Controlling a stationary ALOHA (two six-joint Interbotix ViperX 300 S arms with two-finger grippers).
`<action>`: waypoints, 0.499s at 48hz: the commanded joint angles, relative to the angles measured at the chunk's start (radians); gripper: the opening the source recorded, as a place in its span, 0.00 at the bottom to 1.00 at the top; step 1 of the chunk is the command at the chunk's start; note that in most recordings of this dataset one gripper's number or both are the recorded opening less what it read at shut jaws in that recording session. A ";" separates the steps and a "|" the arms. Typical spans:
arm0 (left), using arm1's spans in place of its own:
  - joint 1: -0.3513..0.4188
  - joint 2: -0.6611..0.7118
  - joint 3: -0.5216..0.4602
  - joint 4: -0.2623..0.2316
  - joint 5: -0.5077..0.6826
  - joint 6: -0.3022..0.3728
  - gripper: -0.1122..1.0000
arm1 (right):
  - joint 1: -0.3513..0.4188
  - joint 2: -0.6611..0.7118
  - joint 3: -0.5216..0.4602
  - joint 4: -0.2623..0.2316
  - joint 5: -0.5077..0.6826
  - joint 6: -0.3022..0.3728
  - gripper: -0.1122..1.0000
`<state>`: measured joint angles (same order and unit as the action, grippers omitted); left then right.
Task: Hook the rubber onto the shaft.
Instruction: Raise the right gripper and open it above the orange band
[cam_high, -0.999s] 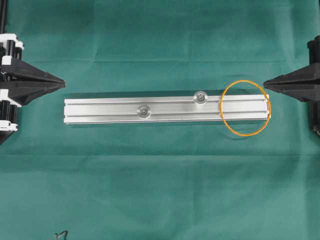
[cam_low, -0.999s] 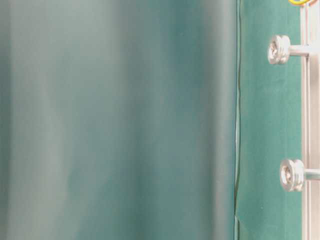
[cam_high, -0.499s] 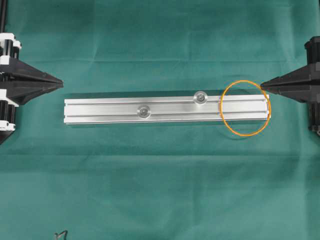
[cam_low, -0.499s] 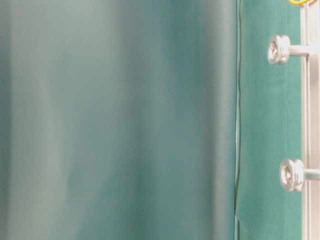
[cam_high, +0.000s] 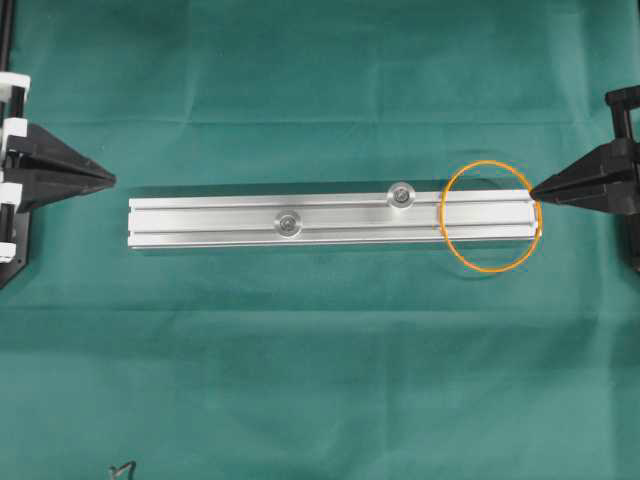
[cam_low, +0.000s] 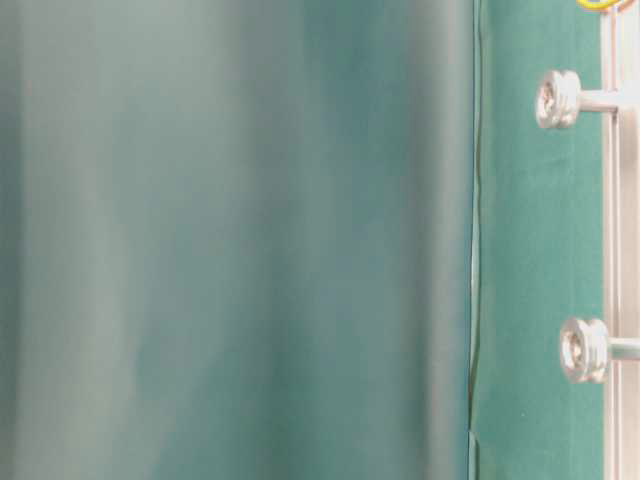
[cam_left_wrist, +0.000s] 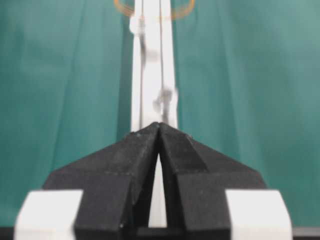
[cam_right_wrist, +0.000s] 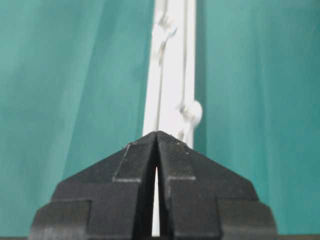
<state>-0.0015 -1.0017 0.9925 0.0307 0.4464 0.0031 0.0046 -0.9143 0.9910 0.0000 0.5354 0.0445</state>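
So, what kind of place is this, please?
Probably a robot test bench: a green cloth covers the table, two black grippers face an aluminium rail, and an orange rubber band lies across it.

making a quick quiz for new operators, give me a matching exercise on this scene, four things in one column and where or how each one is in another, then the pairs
Things
1. rubber band
2. left gripper
3. right gripper
4. aluminium rail

Places or states
A. shut, off the rail's left end with a gap of cloth between
B. lies lengthwise across the middle of the green cloth, with two shafts standing on it
C. an orange loop lying across the rail's right end
D. shut, tip close to the rail's right end, beside the loop

Pairs: 1-C, 2-A, 3-D, 4-B
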 joint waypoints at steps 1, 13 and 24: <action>0.002 0.014 -0.052 0.002 0.095 -0.003 0.12 | 0.002 0.015 -0.040 0.005 0.098 0.011 0.13; 0.002 0.015 -0.071 0.002 0.156 -0.003 0.12 | 0.002 0.026 -0.066 0.003 0.210 0.014 0.13; 0.002 0.015 -0.072 0.002 0.156 -0.003 0.12 | 0.002 0.026 -0.069 0.003 0.215 0.015 0.13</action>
<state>-0.0015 -0.9940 0.9495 0.0307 0.6075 -0.0015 0.0046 -0.8928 0.9511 0.0015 0.7501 0.0568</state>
